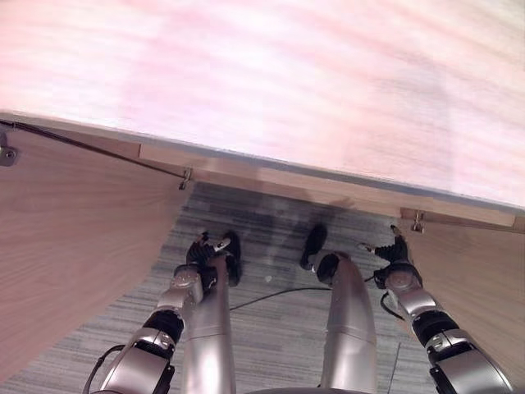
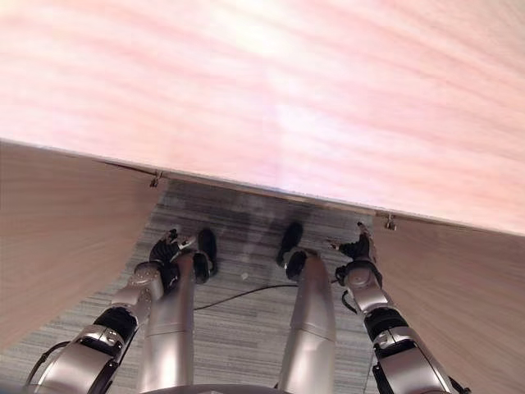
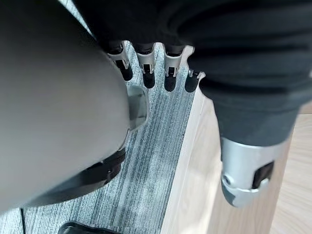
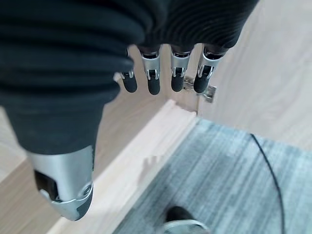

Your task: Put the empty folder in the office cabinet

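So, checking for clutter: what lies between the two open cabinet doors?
Grey carpet lies between the left door and right door in the left eye view; the left hand and right hand hang there, open.

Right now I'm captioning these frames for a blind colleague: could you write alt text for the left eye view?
Both robot hands, left hand and right hand, hang open and empty above grey striped carpet. A pale wooden cabinet top spans the upper view, with an open wooden door on each side, left door and right door.
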